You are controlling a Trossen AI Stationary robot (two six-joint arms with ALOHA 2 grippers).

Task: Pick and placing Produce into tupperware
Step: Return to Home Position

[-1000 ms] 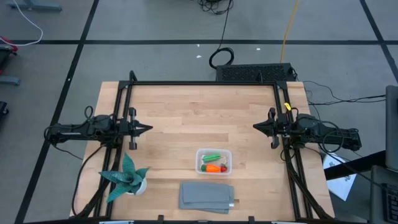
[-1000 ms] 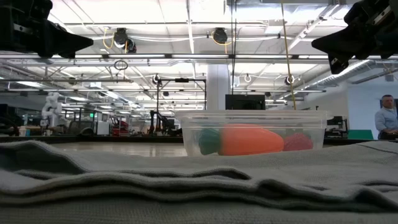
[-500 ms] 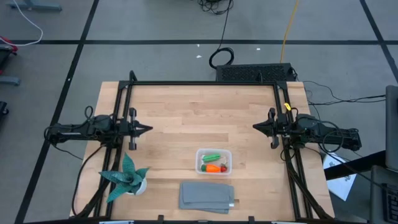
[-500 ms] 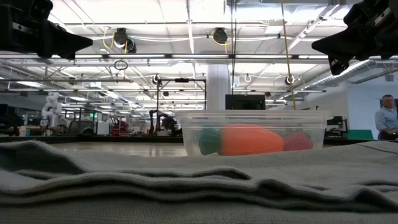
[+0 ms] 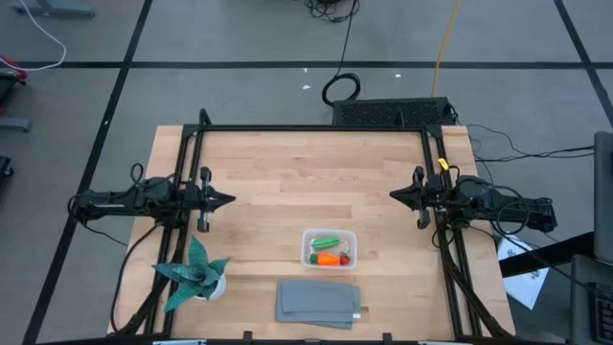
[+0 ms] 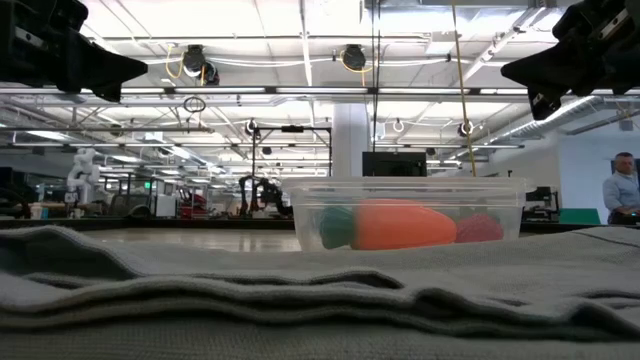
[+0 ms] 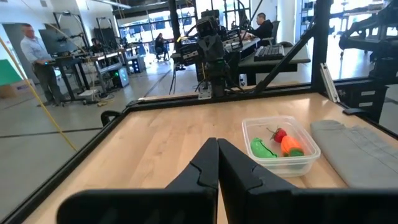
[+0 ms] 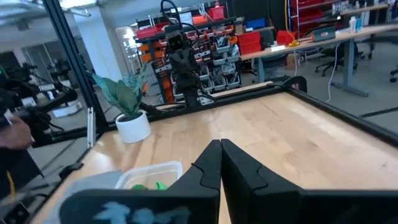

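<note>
The clear tupperware stands on the table's near middle, with the orange carrot, the green pod and the red berry lying inside; they also show in the left wrist view and low view. My left gripper is shut and empty, raised over the table's left side. My right gripper is shut and empty, raised over the right side.
A folded grey cloth lies near the front edge, just in front of the tupperware. A teal spiky plant in a white pot stands at the near left. A black frame rail runs around the table. People show in the room beyond.
</note>
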